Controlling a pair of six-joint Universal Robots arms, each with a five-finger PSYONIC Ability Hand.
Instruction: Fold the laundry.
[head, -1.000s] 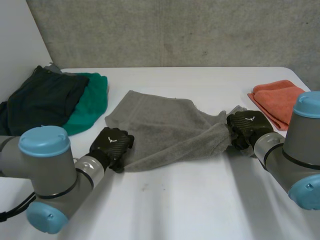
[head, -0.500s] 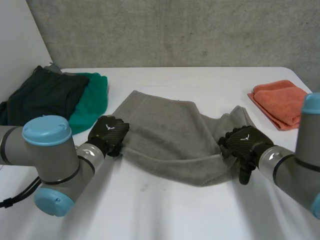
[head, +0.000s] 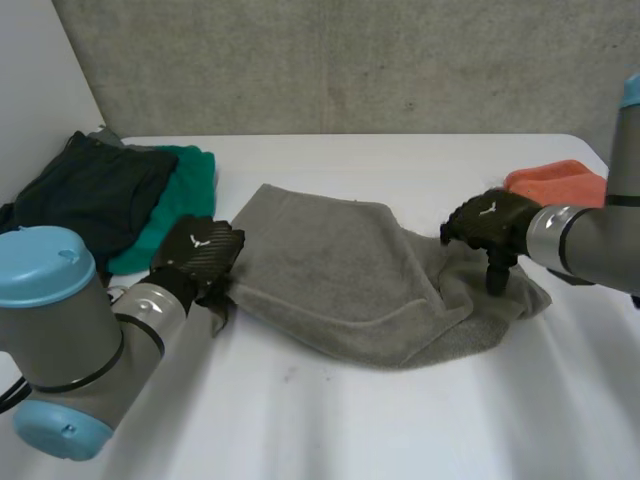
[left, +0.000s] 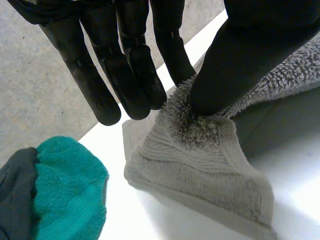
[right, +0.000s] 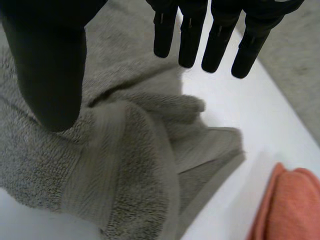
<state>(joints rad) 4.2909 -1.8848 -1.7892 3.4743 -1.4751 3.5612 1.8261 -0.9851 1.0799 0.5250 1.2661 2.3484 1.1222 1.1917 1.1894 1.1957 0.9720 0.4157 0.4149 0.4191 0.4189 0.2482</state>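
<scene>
The light on my tabletop (head: 380, 420) is bright, soft and even, falling from above, and the white surface looks matte. At lower centre of the head view the grey towel (head: 340, 270) throws a thin, soft-edged shadow along its near edge. In my right wrist view its folds hold darker creases.

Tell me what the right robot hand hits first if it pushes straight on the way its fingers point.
The grey towel: the open right robot hand hangs over its bunched end, fingers aimed at the folds. Depth is unclear, but the towel seems nearer than the white table beyond it.
</scene>
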